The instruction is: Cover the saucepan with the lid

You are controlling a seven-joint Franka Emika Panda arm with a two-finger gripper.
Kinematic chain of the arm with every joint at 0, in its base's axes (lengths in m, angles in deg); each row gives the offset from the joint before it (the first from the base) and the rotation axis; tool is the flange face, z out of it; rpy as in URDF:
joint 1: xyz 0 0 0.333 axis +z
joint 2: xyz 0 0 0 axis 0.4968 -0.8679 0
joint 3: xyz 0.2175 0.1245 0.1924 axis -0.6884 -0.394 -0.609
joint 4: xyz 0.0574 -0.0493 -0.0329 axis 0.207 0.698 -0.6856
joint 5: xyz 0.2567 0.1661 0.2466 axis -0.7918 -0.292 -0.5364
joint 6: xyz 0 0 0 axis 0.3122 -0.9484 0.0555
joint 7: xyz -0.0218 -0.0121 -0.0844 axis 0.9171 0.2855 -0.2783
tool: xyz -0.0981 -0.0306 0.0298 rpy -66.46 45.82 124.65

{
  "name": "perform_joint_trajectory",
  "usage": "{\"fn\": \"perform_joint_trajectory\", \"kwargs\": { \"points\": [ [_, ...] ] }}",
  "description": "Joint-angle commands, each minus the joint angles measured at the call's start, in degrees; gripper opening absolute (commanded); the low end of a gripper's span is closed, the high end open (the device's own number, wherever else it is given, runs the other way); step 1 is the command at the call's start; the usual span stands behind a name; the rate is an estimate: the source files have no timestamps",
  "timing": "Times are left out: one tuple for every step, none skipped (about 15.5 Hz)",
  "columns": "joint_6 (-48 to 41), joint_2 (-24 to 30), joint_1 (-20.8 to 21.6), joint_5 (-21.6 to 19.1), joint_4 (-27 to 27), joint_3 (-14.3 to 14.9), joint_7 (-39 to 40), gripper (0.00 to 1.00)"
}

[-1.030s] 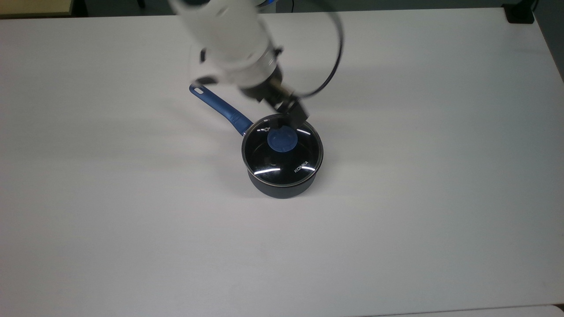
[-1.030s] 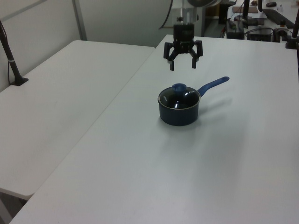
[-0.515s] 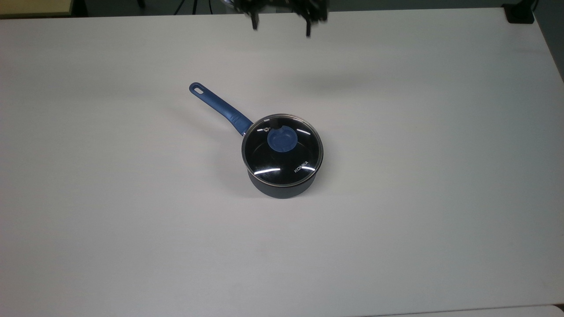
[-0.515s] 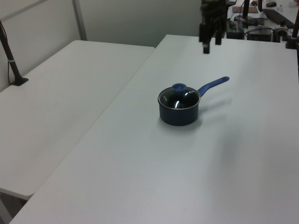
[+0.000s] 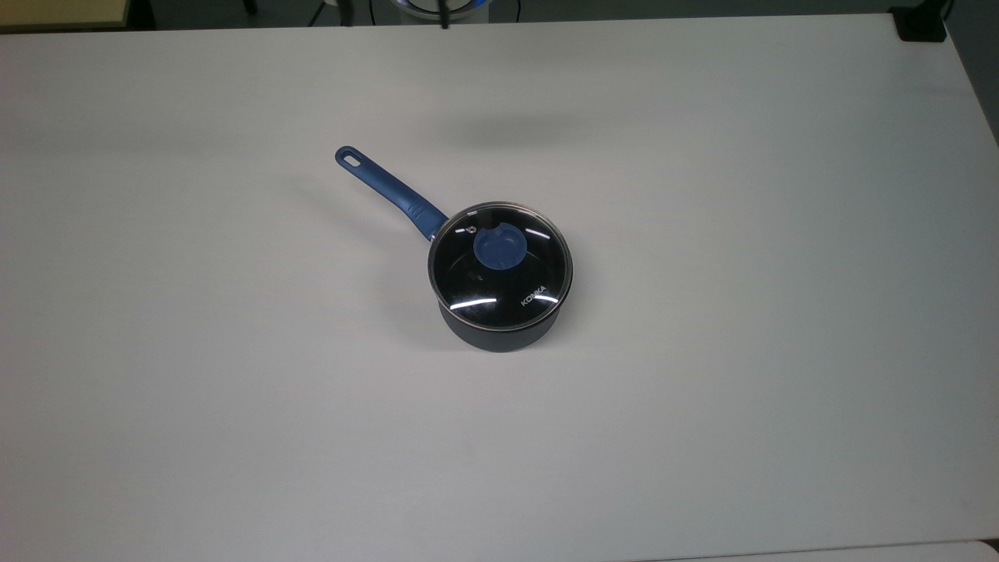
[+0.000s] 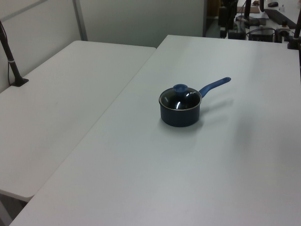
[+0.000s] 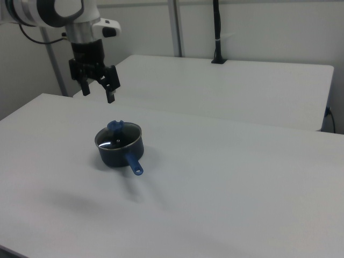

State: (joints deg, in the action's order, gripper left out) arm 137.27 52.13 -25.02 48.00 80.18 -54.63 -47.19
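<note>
The lid (image 5: 499, 269) sits on the saucepan (image 5: 495, 332). The end effector (image 7: 98, 90) hangs above, fingers wide apart, holding nothing.

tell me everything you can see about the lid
The lid is a round disc of clear glass with a thin steel rim, a blue centre knob, a small vent and white "KONKA" lettering. It sits flat and centred on the saucepan, closing it. Nothing else touches it; the open tool hangs above, clear of it.
</note>
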Motion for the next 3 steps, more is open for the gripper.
{"fn": "perform_joint_trajectory", "kwargs": {
  "points": [
    [0.9,2.3,0.5,-0.3,1.5,1.6,0.9,1.00],
    [0.8,2.3,0.4,-0.3,1.5,1.7,0.3,1.00],
    [0.8,2.3,0.3,-0.3,1.5,1.6,0.3,1.00]
  ]
}}
